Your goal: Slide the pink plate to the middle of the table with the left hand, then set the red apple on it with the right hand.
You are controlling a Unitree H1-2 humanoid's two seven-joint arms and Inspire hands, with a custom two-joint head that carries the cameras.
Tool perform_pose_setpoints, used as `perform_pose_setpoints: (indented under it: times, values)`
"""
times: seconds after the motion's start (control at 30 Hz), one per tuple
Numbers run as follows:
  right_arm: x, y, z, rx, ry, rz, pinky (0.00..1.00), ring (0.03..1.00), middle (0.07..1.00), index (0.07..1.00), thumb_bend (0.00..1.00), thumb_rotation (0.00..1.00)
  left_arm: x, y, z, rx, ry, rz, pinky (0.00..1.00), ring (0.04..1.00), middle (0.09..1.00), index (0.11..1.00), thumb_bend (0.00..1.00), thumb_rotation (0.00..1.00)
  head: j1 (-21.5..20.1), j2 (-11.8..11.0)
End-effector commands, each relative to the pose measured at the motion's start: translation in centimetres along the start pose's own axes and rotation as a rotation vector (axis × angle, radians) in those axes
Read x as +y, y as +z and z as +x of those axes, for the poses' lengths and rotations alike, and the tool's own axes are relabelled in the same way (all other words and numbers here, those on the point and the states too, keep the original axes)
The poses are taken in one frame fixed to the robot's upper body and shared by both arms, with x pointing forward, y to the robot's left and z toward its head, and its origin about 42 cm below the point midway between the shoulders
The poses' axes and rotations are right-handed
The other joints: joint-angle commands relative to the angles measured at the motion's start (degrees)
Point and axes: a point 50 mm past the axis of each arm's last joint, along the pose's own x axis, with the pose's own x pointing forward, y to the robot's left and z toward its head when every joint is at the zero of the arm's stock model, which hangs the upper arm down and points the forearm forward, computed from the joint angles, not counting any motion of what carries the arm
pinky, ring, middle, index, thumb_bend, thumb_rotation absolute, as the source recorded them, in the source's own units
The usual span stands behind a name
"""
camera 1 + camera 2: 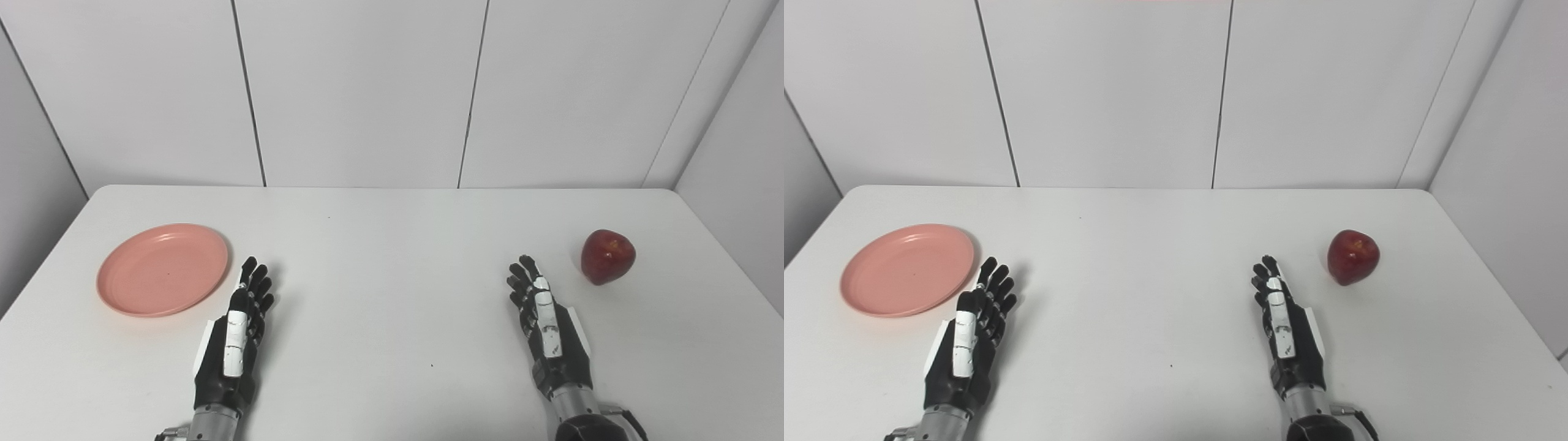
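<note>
Nothing moved yet – both hands empty, fingers extended
Pink plate (162, 269) lies just left of left hand (236, 334); red apple (607, 256) right of right hand (545, 324)

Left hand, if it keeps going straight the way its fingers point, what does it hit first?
Probably nothing: the left hand points up the bare table, just right of the pink plate.

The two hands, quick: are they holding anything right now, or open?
Left hand: open, holding nothing, beside the pink plate, not touching it.
Right hand: open, holding nothing, short of the red apple.
</note>
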Motion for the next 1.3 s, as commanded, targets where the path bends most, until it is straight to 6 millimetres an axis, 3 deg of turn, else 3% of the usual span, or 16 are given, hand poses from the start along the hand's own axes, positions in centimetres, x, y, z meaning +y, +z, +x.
perform_pose_setpoints:
  times: [0.0, 0.53, 1.27]
  values:
    - [-0.2, -0.7, -0.1, 0.029, 0.006, 0.004, 0.99, 0.951, 0.939, 0.954, 0.87, 0.97, 1.7, -0.9, -2.1, 0.051, 0.019, 0.046, 1.0, 0.998, 0.995, 1.0, 0.79, 0.98, 0.27, 0.03]
    - [-0.7, -1.0, -0.1, 0.037, 0.006, 0.006, 1.0, 0.949, 0.936, 0.958, 0.85, 0.98, 1.1, -1.1, -2.0, 0.056, 0.005, 0.047, 1.0, 1.0, 1.0, 1.0, 0.77, 0.99, 1.6, -0.75]
    - [-3.3, -1.3, -0.2, 0.042, 0.027, 0.004, 1.0, 0.97, 0.954, 0.968, 0.82, 1.0, -1.3, -1.7, -1.7, 0.065, 0.012, 0.046, 1.0, 0.991, 0.978, 1.0, 0.83, 0.94, 10.17, -3.12]
